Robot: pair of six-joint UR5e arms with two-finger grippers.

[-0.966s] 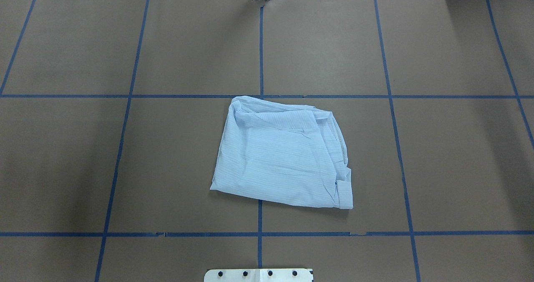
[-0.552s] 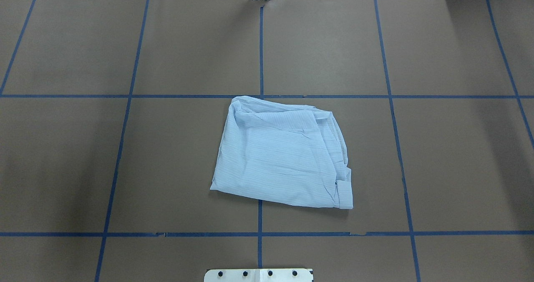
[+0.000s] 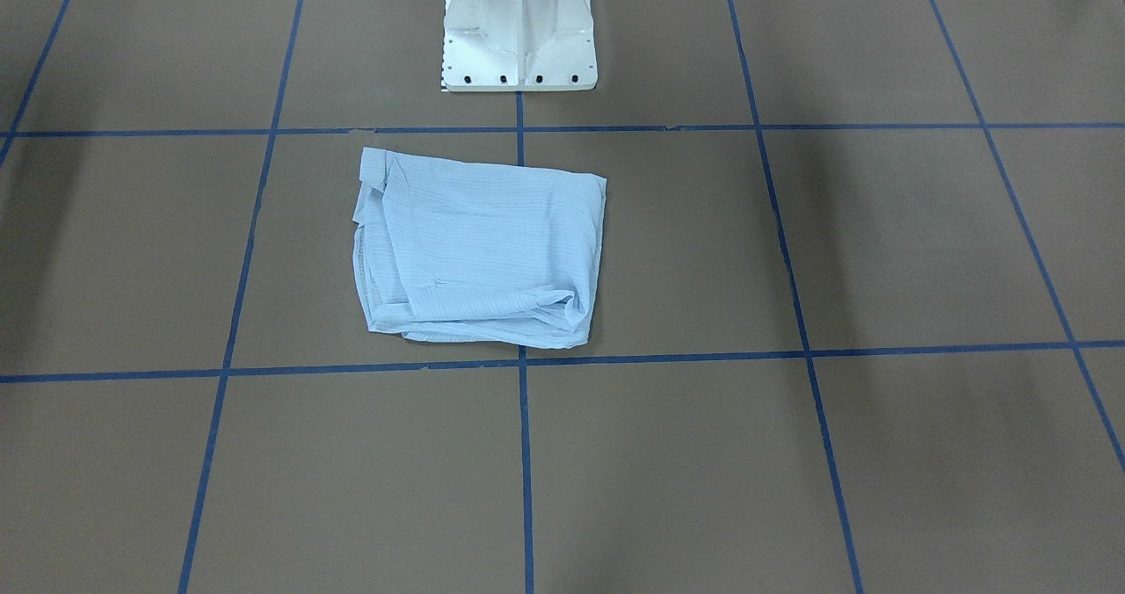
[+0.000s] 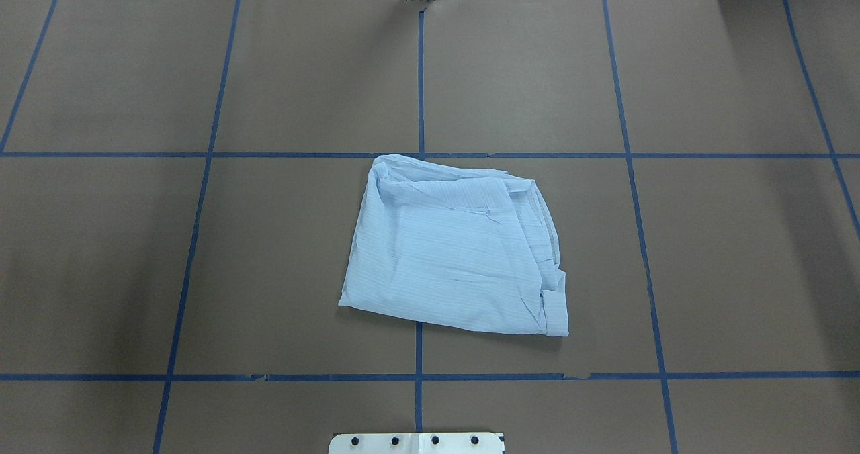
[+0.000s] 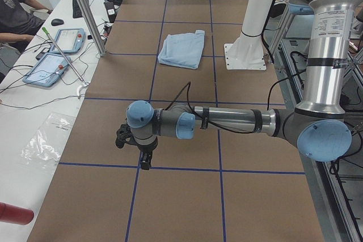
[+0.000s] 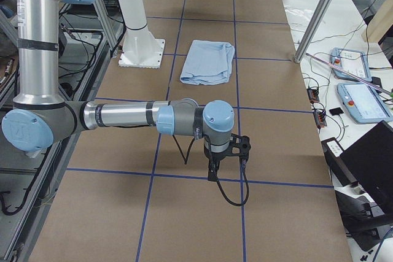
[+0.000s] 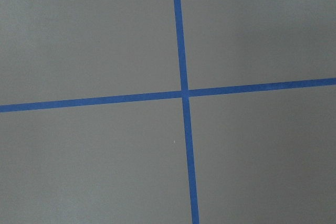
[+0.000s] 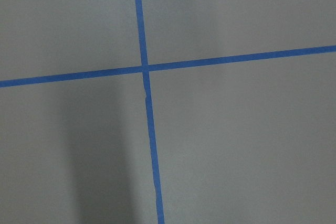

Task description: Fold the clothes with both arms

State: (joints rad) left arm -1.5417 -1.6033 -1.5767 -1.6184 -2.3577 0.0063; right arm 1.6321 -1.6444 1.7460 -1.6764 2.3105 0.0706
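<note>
The clothes are one light blue striped shirt [image 4: 450, 252], folded into a rough square and lying flat near the table's middle, just in front of the pedestal [image 3: 483, 242] [image 5: 182, 49] [image 6: 209, 61]. Neither arm touches it. The left gripper [image 5: 145, 161] hangs well above a blue tape line far out at the left end of the table. Far out at the right end, the right gripper [image 6: 213, 173] does the same. I cannot tell if either is open or shut. Both wrist views hold only brown paper and crossing blue tape.
The white pedestal base [image 3: 518, 32] stands behind the shirt. Beyond the table's far edge a side bench carries control tablets [image 5: 51, 66] [image 6: 362, 99], cables and a red cylinder [image 5: 14, 213]. A seated person [image 5: 11, 9] is at that bench. Metal posts [image 6: 316, 19] rise at the edge.
</note>
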